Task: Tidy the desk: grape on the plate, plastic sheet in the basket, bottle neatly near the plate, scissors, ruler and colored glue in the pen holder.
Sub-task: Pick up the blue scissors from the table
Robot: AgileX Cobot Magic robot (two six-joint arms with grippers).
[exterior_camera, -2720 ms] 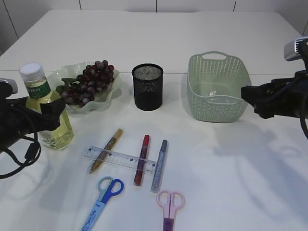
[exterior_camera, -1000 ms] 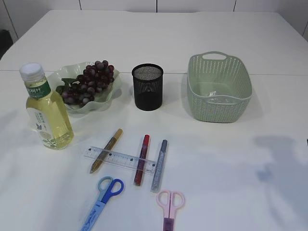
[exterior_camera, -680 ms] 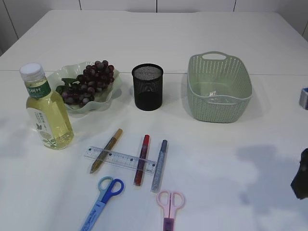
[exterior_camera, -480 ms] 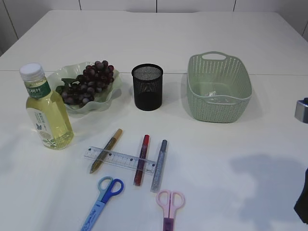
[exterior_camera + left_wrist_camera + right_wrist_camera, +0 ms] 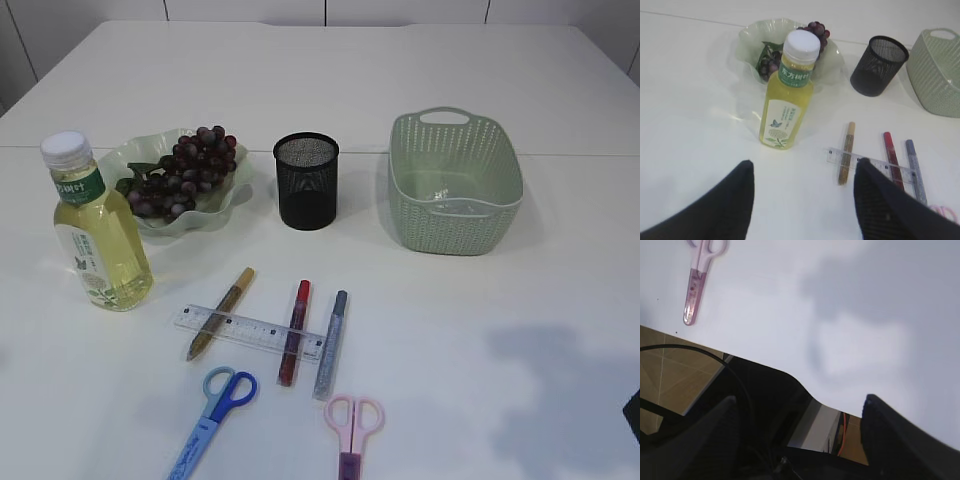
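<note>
The grape bunch (image 5: 185,168) lies on the pale green plate (image 5: 120,158). The yellow bottle (image 5: 100,240) stands upright to the plate's front left. The black mesh pen holder (image 5: 306,180) is empty. The clear ruler (image 5: 247,331) lies across the gold (image 5: 220,312), red (image 5: 293,330) and silver glue pens (image 5: 331,343). Blue scissors (image 5: 212,405) and pink scissors (image 5: 352,425) lie in front. My left gripper (image 5: 804,167) is open, above the table in front of the bottle (image 5: 787,100). My right gripper (image 5: 800,400) is open over the table's front edge, far from the pink scissors (image 5: 697,280). The plastic sheet is hard to make out.
The green basket (image 5: 455,225) stands right of the pen holder, with a faint glint on its floor. A dark bit of the right arm (image 5: 632,412) shows at the exterior view's bottom right corner. The right wrist view shows the robot base and floor beyond the table edge (image 5: 805,385).
Both arms have pulled back out of the exterior view, the left from beside the bottle, the right from beside the basket toward the bottom right. No object has moved.
</note>
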